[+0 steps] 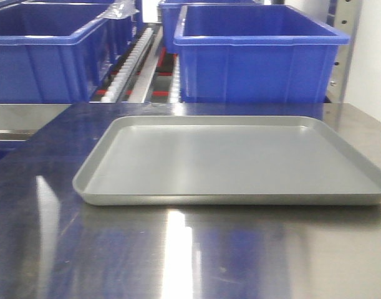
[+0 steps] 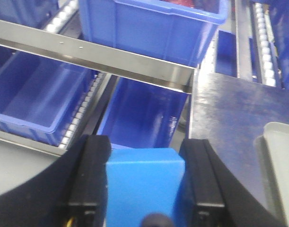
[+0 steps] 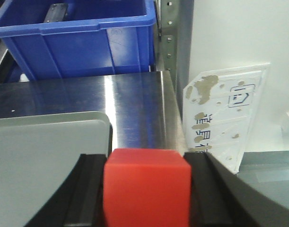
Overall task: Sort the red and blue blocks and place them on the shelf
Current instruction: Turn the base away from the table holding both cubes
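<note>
jaws of left gripper (image 2: 145,158) pinch blue block (image 2: 144,187); right gripper (image 3: 145,163), red block (image 3: 146,187)

Left fingers (image 2: 90,179) clamp blue block (image 2: 144,189); right fingers (image 3: 203,191), red (image 3: 146,189).

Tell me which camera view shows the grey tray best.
The exterior front-facing view: the grey tray shows almost whole, with all four rims in sight. The left wrist view catches only one corner of it at the frame's right edge; the right wrist view shows just a part at lower left.
</note>
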You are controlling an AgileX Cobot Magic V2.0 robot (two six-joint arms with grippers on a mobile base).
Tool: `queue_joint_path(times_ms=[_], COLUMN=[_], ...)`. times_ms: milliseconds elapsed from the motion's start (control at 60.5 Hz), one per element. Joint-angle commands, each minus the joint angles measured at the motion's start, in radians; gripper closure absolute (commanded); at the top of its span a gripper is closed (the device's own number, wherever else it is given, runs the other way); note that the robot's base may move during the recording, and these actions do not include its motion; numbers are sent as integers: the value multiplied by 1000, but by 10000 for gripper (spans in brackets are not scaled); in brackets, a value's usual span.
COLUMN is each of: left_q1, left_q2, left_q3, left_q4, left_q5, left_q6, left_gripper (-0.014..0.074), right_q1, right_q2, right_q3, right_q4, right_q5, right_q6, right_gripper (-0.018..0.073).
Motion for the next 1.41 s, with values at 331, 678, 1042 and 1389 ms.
queue_joint_path(times_ms=[331,678,1042,1389], left_q1=[0,0,0,0], left_q2=[1,1,1,1], left_q3=[-30,-30,-30,-30], left_q4=[16,16,16,16], left_q5=[-71,-71,-71,-71], left_q6=[-7,-7,-7,-7], left_gripper=[478,478,478,478], right_q1=[-6,-6,-6,-6], right_q2=[-1,-1,-1,-1], right_q3=[-29,-29,-29,-29], right_q4=[-15,-15,-15,-15], right_q5=[-91,-91,-91,-91], right_q6=[-5,-5,-5,-5], right_gripper=[498,498,498,498])
